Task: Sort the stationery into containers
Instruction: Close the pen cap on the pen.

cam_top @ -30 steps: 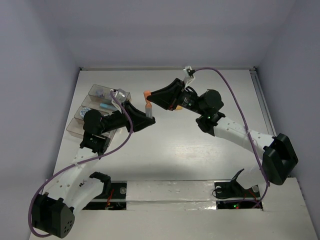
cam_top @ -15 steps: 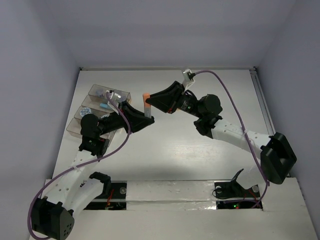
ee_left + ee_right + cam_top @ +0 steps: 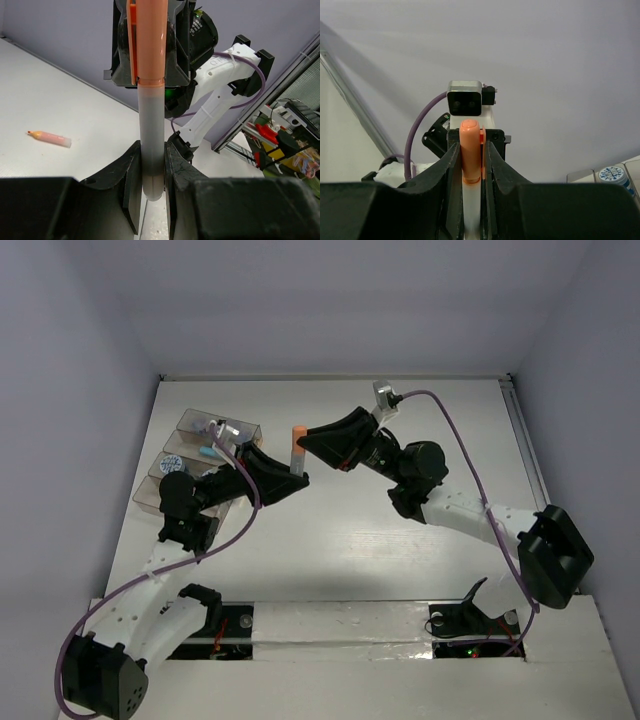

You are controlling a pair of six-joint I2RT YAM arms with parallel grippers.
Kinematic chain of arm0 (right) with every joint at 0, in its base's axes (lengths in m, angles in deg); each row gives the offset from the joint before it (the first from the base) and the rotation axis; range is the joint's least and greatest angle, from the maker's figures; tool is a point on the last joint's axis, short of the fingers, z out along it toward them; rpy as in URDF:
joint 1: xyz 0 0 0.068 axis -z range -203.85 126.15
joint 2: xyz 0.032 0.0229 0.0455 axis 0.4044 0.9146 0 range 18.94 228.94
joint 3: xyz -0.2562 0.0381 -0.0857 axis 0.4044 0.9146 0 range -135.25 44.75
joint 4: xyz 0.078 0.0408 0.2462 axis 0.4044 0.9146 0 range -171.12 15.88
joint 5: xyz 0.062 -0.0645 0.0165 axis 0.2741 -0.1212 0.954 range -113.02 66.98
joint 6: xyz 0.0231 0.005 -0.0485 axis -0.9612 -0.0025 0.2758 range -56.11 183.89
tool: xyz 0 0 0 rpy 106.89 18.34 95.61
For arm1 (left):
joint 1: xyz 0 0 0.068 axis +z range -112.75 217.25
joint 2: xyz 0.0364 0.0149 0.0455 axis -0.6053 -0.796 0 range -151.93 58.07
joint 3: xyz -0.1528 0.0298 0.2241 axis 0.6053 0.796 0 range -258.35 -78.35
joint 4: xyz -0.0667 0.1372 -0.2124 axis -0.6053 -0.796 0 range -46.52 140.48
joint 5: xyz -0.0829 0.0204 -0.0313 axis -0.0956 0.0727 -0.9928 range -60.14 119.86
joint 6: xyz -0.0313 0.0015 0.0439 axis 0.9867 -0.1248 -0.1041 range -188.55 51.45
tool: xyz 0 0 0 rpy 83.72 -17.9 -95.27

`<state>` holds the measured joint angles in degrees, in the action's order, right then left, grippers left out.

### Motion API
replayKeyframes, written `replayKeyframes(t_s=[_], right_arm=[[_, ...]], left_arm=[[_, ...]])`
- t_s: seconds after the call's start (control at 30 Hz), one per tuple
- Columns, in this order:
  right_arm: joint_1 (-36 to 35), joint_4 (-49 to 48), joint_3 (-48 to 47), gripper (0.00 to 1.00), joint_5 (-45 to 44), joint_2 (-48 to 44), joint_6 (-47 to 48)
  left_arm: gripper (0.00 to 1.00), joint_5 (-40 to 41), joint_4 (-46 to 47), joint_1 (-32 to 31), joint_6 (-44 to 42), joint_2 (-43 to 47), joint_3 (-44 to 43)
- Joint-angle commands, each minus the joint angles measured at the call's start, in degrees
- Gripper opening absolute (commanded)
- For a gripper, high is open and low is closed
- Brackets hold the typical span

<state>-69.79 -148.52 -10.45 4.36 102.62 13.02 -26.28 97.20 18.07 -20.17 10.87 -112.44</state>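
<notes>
Orange-capped marker w/ pale grey barrel stood upright mid-air, just right of clear plastic bins. Left gripper clamped the barrel end, right gripper pinched the cap. Bins held a blue marker & blue-topped round tub. Another orange marker lay loose on white table, so sorting looked partway done.

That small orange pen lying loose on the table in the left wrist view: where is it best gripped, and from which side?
Grip the loose pen at mid-barrel, coming straight down with the jaws across its width. It lies flat on the table with bare surface either side, and its tapered tip end looks too narrow to hold securely.
</notes>
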Motion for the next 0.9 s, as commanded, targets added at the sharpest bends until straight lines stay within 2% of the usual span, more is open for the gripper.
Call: replayKeyframes(t_s=[0.0,0.3,0.4,0.63,0.87], right_arm=[[-2.7,2.3,3.0,0.00,6.6,-0.6,0.8],[-3.7,11.1,6.6,0.00,-0.5,-4.5,9.6],[-3.7,12.0,6.7,0.00,0.9,-5.0,9.5],[-3.7,23.3,7.7,0.00,4.0,-7.6,9.6],[-6.1,29.5,12.6,0.00,1.0,-8.7,11.3]], left_arm=[[0.00,7.7,10.1,0.3,0.9,0.0,-4.8],[0.00,11.2,13.0,-2.8,0.8,-2.5,-5.9],[0.00,11.9,13.0,-3.3,0.1,-2.5,-5.8],[0.00,11.3,6.9,-3.3,-2.5,-1.2,-9.9],[0.00,10.1,3.9,-3.3,-2.9,-3.0,-16.0]])
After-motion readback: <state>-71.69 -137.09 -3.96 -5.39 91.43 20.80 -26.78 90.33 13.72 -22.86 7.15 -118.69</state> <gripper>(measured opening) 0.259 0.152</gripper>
